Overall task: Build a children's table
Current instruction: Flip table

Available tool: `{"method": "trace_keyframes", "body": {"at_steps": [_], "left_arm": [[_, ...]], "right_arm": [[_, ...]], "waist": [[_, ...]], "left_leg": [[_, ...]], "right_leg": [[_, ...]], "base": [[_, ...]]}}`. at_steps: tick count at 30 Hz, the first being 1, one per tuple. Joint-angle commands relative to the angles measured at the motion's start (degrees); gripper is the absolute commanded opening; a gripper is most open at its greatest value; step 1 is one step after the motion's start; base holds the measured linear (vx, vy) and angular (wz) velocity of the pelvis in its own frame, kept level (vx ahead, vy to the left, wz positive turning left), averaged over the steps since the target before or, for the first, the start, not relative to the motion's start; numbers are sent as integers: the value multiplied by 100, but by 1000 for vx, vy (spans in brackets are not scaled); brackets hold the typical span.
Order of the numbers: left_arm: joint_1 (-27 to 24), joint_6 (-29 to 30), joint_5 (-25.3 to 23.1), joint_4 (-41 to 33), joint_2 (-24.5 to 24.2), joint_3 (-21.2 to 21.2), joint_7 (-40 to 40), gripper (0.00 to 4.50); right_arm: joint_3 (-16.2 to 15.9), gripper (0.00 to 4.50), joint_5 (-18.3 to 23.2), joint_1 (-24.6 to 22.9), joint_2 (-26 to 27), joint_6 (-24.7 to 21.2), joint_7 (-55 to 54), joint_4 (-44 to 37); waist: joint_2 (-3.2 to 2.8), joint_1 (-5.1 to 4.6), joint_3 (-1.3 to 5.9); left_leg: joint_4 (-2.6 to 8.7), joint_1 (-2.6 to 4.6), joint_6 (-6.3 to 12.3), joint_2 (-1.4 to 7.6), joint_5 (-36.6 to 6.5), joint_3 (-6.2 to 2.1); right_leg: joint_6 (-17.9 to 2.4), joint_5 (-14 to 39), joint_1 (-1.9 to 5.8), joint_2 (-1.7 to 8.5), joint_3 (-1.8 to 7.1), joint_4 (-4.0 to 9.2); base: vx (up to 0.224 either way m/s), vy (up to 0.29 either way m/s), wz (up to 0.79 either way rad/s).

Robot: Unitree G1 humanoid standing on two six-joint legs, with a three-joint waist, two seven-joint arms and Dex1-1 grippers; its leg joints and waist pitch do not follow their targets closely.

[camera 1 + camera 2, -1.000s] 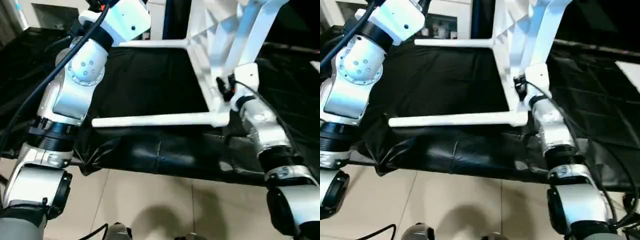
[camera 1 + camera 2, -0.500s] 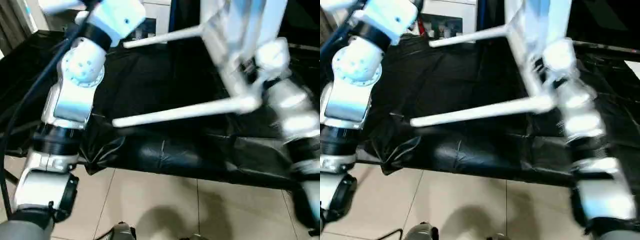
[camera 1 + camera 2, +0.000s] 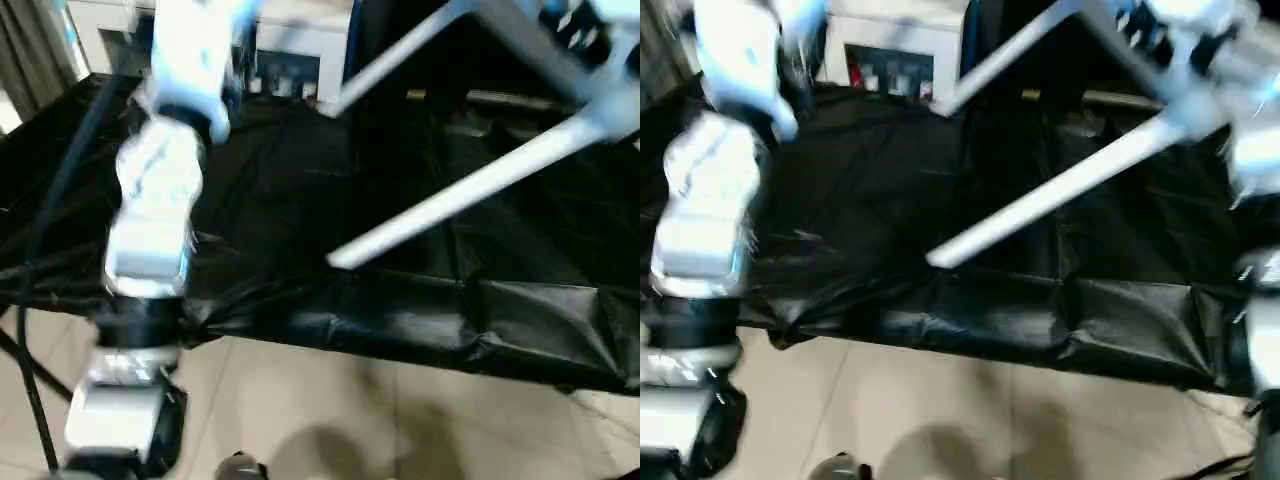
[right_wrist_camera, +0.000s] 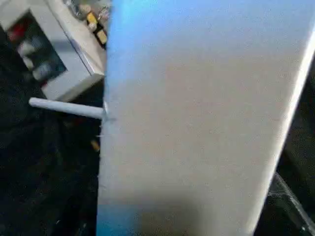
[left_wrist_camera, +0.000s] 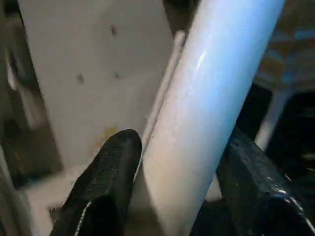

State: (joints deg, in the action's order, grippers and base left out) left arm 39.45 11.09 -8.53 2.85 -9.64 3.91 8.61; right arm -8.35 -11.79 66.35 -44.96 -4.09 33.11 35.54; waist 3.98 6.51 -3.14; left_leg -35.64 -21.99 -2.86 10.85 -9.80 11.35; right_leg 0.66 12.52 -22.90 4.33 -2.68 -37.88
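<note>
The children's table hangs tilted in the air at the upper right. One white tube leg slants down to the left over the black cloth, and a second leg slants the same way behind it. My left gripper is shut on a white leg, with a black finger on each side. My left arm rises at the left. My right gripper is at the table's corner, top right. The white tabletop sits very close in the right wrist view, with one leg sticking out.
A work table draped in black cloth spans the scene, its front edge above a beige tiled floor. A white cabinet with glass doors stands behind. Black cables hang at the left.
The children's table has been lifted off the cloth and tipped, so its legs went from lying level to slanting down-left. My right arm has risen with it. The camera has shifted too.
</note>
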Motion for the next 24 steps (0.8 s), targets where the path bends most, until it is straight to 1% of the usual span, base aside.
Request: {"method": "trace_keyframes", "body": {"at_steps": [1, 2, 3, 4, 5, 6, 7, 8, 9, 10, 11, 12, 13, 14, 15, 16, 17, 18, 19, 20, 22, 23, 24], "left_arm": [[-420, 620, 129, 771, 175, -122, 51, 240], [-471, 656, 133, 766, 209, -121, 24, 234], [-523, 668, 108, 768, 232, -131, -23, 227], [-562, 673, 92, 770, 250, -141, -56, 216], [-587, 685, 82, 761, 260, -149, -76, 208], [-614, 711, 77, 738, 278, -151, -113, 199], [-620, 719, 77, 733, 284, -150, -124, 193], [-638, 720, 73, 727, 295, -143, -159, 184], [-661, 717, 75, 716, 308, -132, -196, 172], [-664, 717, 75, 714, 310, -131, -200, 162], [-678, 712, 50, 693, 296, -132, -232, 155], [-684, 720, 49, 679, 288, -132, -237, 148], [-684, 720, 49, 679, 288, -132, -237, 148], [-687, 738, 50, 672, 261, -128, -253, 139], [-686, 745, 49, 676, 244, -120, -266, 136], [-690, 748, 45, 678, 226, -109, -279, 135], [-696, 744, 40, 686, 209, -94, -292, 135], [-702, 741, 38, 700, 192, -83, -308, 134], [-707, 735, 35, 710, 182, -79, -314, 134], [-732, 727, 29, 712, 157, -82, -324, 134], [-760, 718, 39, 717, 135, -89, -339, 133], [-762, 716, 40, 718, 134, -90, -340, 133], [-794, 710, 42, 716, 121, -97, -346, 133]], "right_arm": [[-423, 205, -269, 92, -46, 217, 677, 260], [-460, 205, -299, 179, -38, 264, 722, 350], [-505, 205, -334, 279, -20, 322, 780, 462], [-552, 205, -378, 369, -5, 387, 826, 571], [-584, 205, -416, 435, 4, 431, 865, 653], [-618, 237, -457, 542, 34, 502, 907, 794], [-626, 256, -464, 574, 45, 523, 915, 836], [-677, 269, -510, 701, 94, 641, 949, 1001], [-755, 272, -594, 875, 157, 827, 978, 1241], [-764, 281, -604, 894, 163, 849, 981, 1268], [-756, 294, -628, 1004, 234, 962, 911, 1434], [-744, 305, -625, 1036, 261, 1012, 892, 1489], [-744, 305, -625, 1036, 261, 1012, 892, 1489], [-709, 318, -611, 1082, 318, 1113, 852, 1588], [-695, 326, -601, 1099, 348, 1184, 816, 1637], [-668, 336, -562, 1096, 384, 1236, 802, 1655], [-629, 345, -496, 1077, 425, 1271, 820, 1646], [-598, 357, -422, 1071, 471, 1351, 869, 1674], [-586, 357, -383, 1056, 491, 1405, 910, 1670], [-584, 367, -324, 1026, 519, 1516, 1007, 1666], [-605, 389, -295, 983, 544, 1729, 1085, 1687], [-610, 389, -297, 975, 546, 1746, 1095, 1688], [-628, 398, -284, 909, 566, 1847, 1174, 1666]], "waist": [[165, -188, 231], [214, -218, 226], [133, -301, 268], [149, -351, 277], [135, -390, 287], [125, -449, 349], [181, -505, 393], [202, -503, 423], [204, -531, 417], [274, -555, 391], [283, -540, 304], [303, -536, 327], [302, -535, 331], [326, -527, 335], [332, -519, 324], [346, -518, 328], [349, -516, 325], [364, -518, 335], [370, -517, 344], [394, -504, 360], [398, -486, 361], [400, -482, 361], [419, -475, 364]], "left_leg": [[302, 258, -164, 174, -2696, -155], [296, 249, -175, 173, -2760, -159], [361, 223, -325, 207, -2997, -252], [400, 203, -367, 228, -3061, -276], [442, 160, -415, 240, -3107, -319], [523, 89, -511, 283, -3043, -397], [570, -23, -533, 310, -2605, -433], [553, 4, -524, 313, -2408, -415], [512, 57, -443, 312, -2376, -360], [492, 40, -393, 308, -2446, -332], [456, 95, -422, 285, -2994, -298], [439, 104, -442, 283, -3035, -311], [447, 80, -489, 288, -3007, -324], [445, 75, -500, 293, -2956, -324], [450, 69, -509, 296, -2899, -319], [449, 56, -506, 297, -2804, -313], [450, 53, -498, 294, -2771, -308], [444, 35, -473, 290, -2669, -301], [440, 23, -456, 290, -2578, -302], [432, -11, -393, 288, -2281, -288], [408, -8, -326, 288, -2114, -261], [401, -1, -303, 288, -2072, -251], [392, -10, -261, 286, -1959, -239]], "right_leg": [[-196, 3637, -132, 304, 118, 847], [-141, 3742, -145, 308, 109, 861], [-125, 3602, -83, 337, 60, 849], [-161, 3378, -48, 323, 37, 845], [-210, 3114, 4, 321, 4, 817], [-366, 2342, 118, 339, -13, 741], [-575, 1416, 201, 349, -13, 615], [-670, 1051, 197, 346, -6, 611], [-882, 814, 111, 339, 2, 620], [-912, 939, 94, 343, 5, 646], [-784, 1828, -36, 359, 32, 743], [-744, 1948, -21, 376, 35, 749], [-710, 1958, -11, 385, 37, 746], [-704, 1895, -8, 383, 37, 743], [-709, 1783, -15, 379, 42, 728], [-732, 1626, -2, 373, 49, 703], [-743, 1583, 0, 371, 51, 699], [-763, 1486, 19, 376, 60, 682], [-777, 1419, 35, 380, 62, 668], [-815, 1236, 66, 379, 70, 637], [-873, 1106, 56, 381, 90, 625], [-895, 1074, 50, 378, 95, 623], [-929, 1005, 59, 374, 100, 611]], "base": [[0, 0, 0], [0, 0, 0], [0, 0, 0], [0, 0, 0], [0, 0, 0], [0, 70, -18], [-11, 77, -20], [-11, 77, -20], [-40, 56, -10], [0, 0, 0], [0, 0, 0], [0, 0, 0], [0, 0, 0], [0, 0, 0], [0, 0, 0], [0, 0, 0], [0, 0, 0], [0, 0, 0], [0, 0, 0], [0, 0, 0], [0, 0, 0], [0, 0, 0], [0, 0, 0]]}}
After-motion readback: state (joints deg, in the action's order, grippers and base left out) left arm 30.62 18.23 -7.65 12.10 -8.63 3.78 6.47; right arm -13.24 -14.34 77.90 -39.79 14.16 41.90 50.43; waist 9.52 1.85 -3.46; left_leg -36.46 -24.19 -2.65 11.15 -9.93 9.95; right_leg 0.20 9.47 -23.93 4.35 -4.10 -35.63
